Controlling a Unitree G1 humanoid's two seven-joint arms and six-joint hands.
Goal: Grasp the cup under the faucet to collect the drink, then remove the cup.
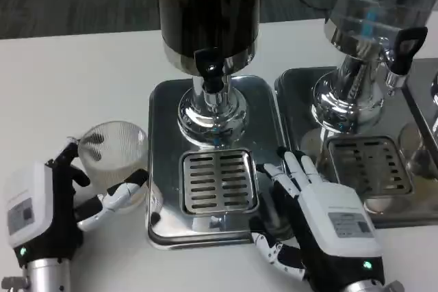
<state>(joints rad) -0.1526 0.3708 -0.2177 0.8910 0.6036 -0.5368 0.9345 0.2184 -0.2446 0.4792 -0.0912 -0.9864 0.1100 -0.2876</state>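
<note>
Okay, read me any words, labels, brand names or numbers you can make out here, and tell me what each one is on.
No text here can be read.
Left hand: a grey label on its white back, print too blurred to read.
Right hand: a grey label on its white back, also too blurred.
Dark dispenser, second dispenser, glass cup: no visible lettering.

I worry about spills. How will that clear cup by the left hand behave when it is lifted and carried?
The cup looks like thin, ribbed clear plastic, so it is probably light and may flex if the left hand squeezes hard. The ribs should help against slipping. It looks empty and stands upright beside the dispenser tray, so a sideways knock could probably tip it.
</note>
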